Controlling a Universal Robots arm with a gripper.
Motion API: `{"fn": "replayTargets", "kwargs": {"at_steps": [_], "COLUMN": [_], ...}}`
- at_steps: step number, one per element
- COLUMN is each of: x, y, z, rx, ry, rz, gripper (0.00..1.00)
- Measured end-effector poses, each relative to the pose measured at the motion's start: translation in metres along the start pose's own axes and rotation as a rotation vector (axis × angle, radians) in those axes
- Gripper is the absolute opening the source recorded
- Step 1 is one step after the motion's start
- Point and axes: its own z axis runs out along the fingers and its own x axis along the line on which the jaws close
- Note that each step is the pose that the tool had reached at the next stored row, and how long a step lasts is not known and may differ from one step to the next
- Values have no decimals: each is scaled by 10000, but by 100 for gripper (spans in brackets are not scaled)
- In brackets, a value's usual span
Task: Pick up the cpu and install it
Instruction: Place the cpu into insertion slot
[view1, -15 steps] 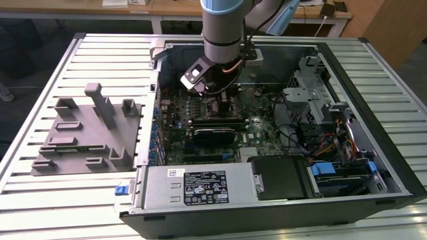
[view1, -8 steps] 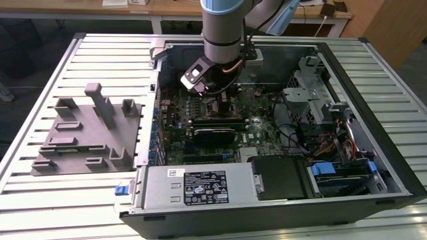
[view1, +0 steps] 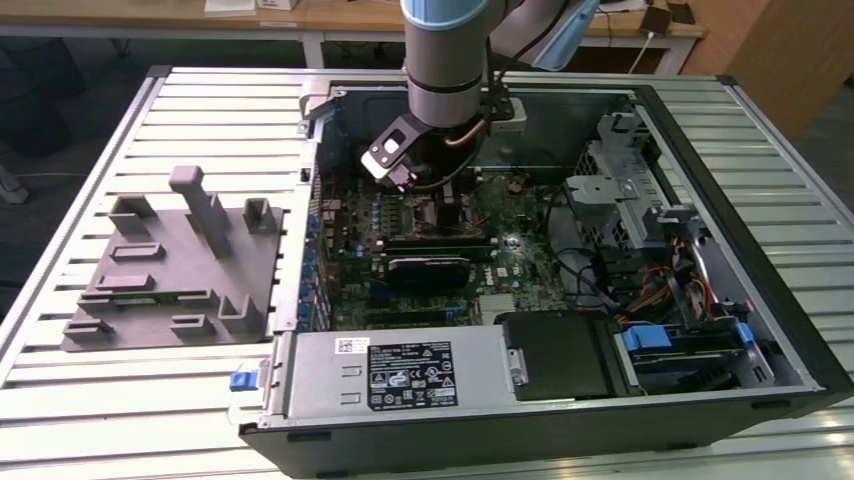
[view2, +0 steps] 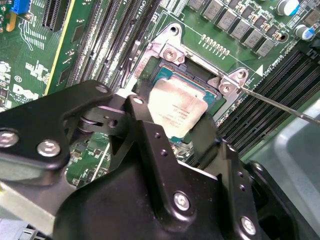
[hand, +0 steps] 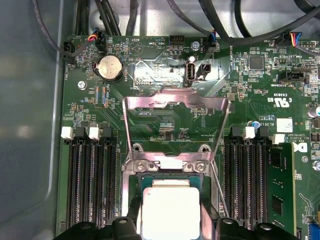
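Gripper (view2: 172, 122) narrow, its fingers (view2: 136, 107) set against two opposite edges of the cpu (view2: 176, 102); I judge it is holding the chip. The cpu lies flat directly below the wrist, inside the open socket frame (view2: 167, 50) mid-motherboard (hand: 250, 95), with the load plate (hand: 175, 100) swung up. Seated or just above the socket: cannot tell. Its edges look slightly skewed to the frame.

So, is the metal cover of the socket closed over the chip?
No, the metal cover is flipped open, away from the chip.
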Motion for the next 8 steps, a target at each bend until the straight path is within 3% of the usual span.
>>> {"fn": "replayTargets", "kwargs": {"at_steps": [2, 8], "x": [0, -1], "y": [0, 0], "z": [0, -9], "rx": [2, 5], "ry": [-2, -7], "rz": [0, 0], "gripper": [61, 61]}}
